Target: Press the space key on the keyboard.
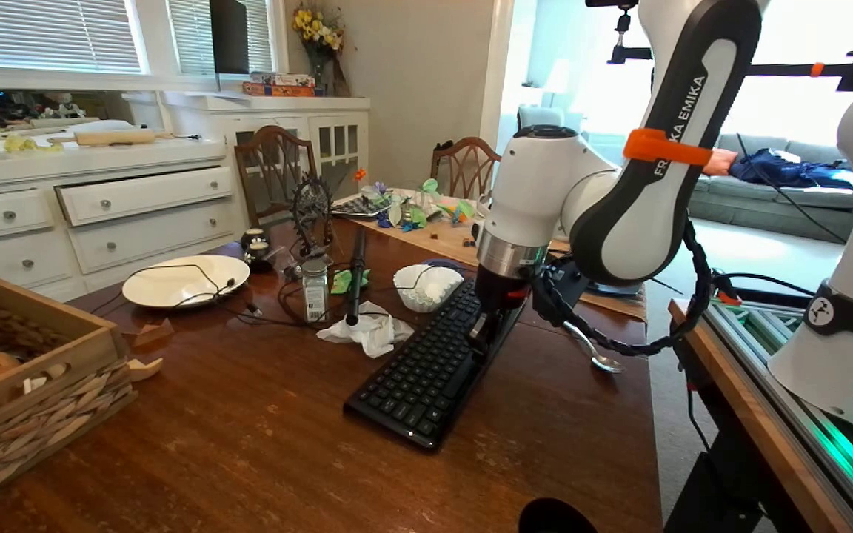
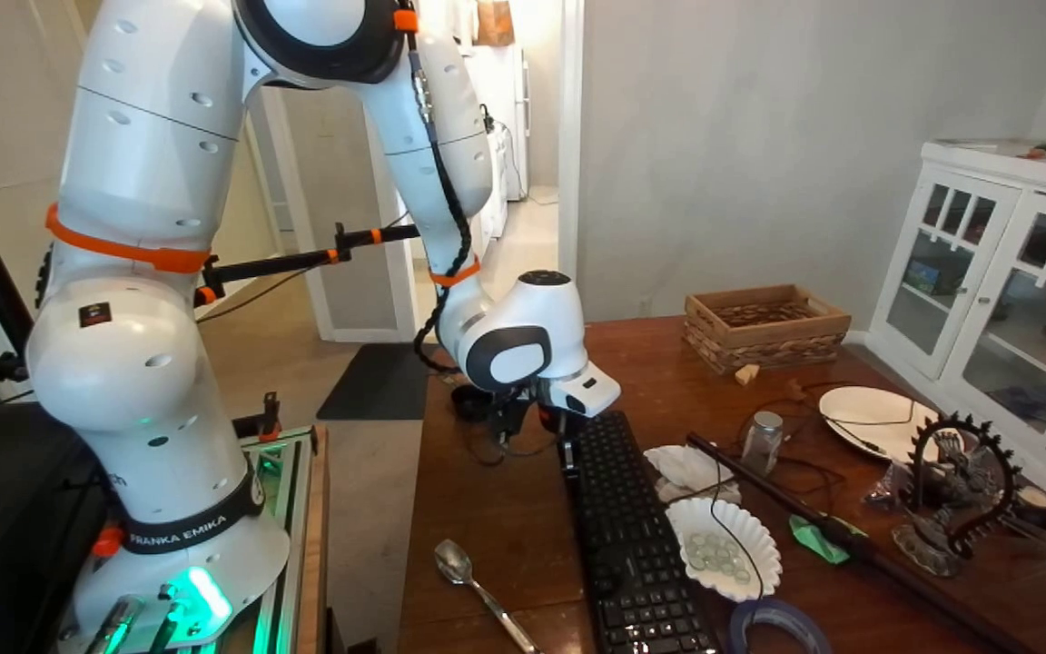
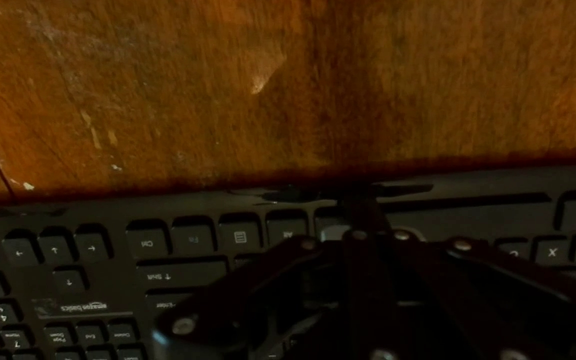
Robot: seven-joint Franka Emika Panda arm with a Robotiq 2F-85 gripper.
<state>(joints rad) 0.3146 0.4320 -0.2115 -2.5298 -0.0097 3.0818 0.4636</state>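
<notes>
The black keyboard [image 1: 415,377] lies on the brown table and shows in both exterior views [image 2: 618,509]. In the wrist view its keys appear upside down. The long blank space key [image 3: 473,220] runs along its near edge, between two Alt keys. My gripper [image 3: 363,202] is shut and empty, with its fingers together. It points down over the end of the space key on the image's left, and it covers part of that key. The gripper shows low over the keyboard's long edge in both exterior views [image 1: 477,340] [image 2: 568,459]. I cannot tell whether the fingertips touch the key.
A spoon [image 1: 604,361] lies on the robot's side of the keyboard. Beyond the keyboard are a white fluted bowl [image 2: 759,545], crumpled tissue [image 1: 371,333], a glass jar [image 1: 315,292], a black rod [image 1: 357,277], cables and a plate [image 1: 160,285]. A wooden basket [image 2: 764,331] stands farther off.
</notes>
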